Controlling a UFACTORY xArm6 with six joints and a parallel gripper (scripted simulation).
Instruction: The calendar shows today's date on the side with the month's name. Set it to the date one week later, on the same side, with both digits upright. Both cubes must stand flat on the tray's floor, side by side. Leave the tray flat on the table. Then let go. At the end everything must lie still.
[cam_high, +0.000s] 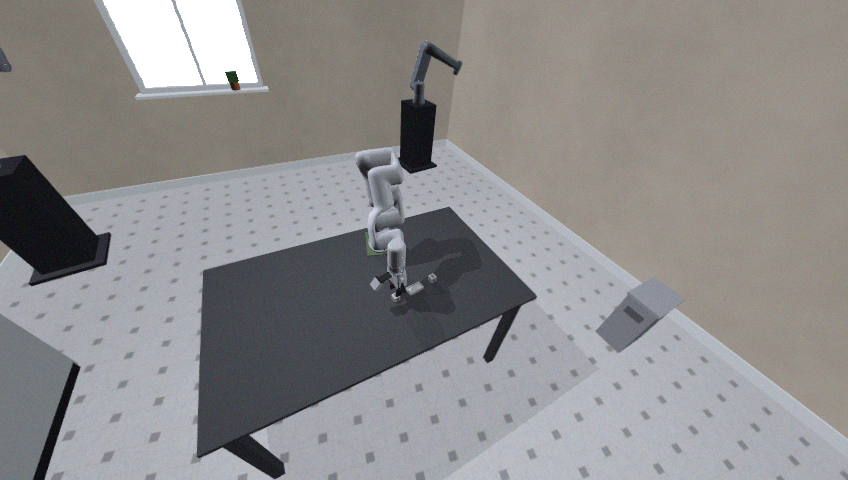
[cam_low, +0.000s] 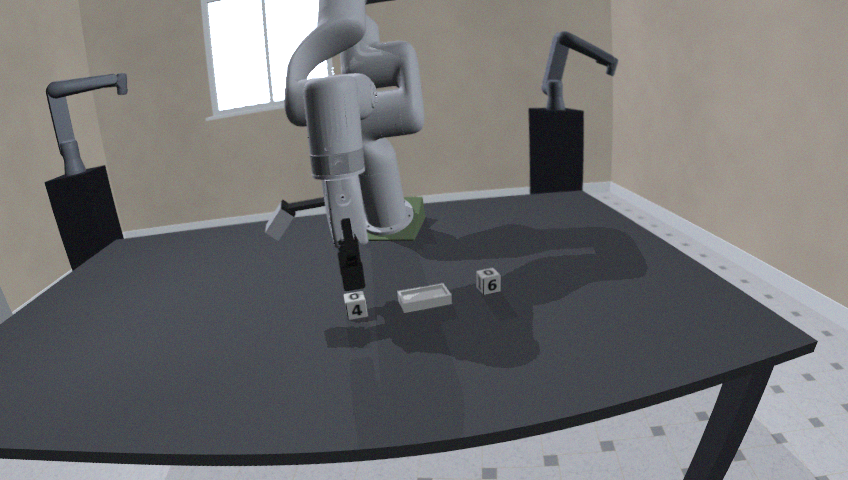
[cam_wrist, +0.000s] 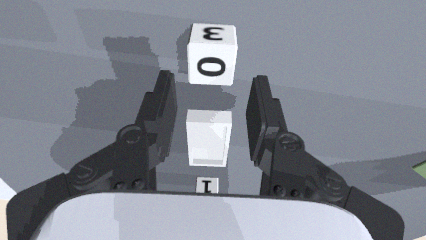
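A white cube (cam_low: 355, 305) stands on the table left of the tray, with 4 on its front and 0 on top. In the wrist view it (cam_wrist: 212, 54) shows 0 and 3, just beyond my fingertips. The small white tray (cam_low: 424, 296) lies flat and empty; in the wrist view it (cam_wrist: 208, 137) appears between my fingers. The second cube (cam_low: 488, 280), showing 6 in front, stands right of the tray; only its 1 face (cam_wrist: 206, 185) shows in the wrist view. My gripper (cam_low: 352, 284) hangs just above the left cube, half open and holding nothing, not touching it.
The arm's base (cam_low: 389, 223) stands on a green pad behind the tray. Black stands with grey camera arms (cam_low: 556, 148) are beyond the table's far corners.
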